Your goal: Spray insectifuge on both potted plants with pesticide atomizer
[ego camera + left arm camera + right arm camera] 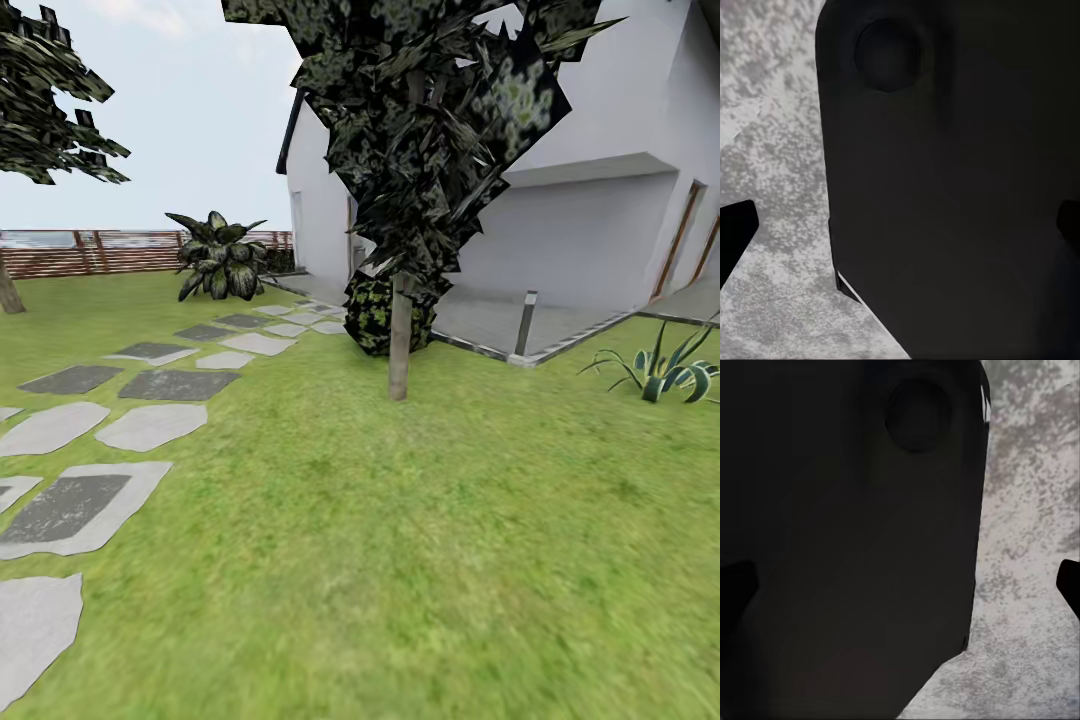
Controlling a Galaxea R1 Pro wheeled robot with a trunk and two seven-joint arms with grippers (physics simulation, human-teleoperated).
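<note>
We see one potted plant (219, 256), a rosette of broad speckled leaves, far off on the garden lawn (420, 540) just before the slatted fence (90, 250). Grey stepping stones (150, 425) lead from our left toward it and the white house (600, 190). A thin-trunked tree (400, 330) stands ahead, a dark round bush (385, 312) behind it. Each wrist camera faces a dark robot panel (952, 187) over mottled grey paving (1035, 547); dark fingertips (735, 232) sit at the frame edges, so we cannot tell either gripper's state.
</note>
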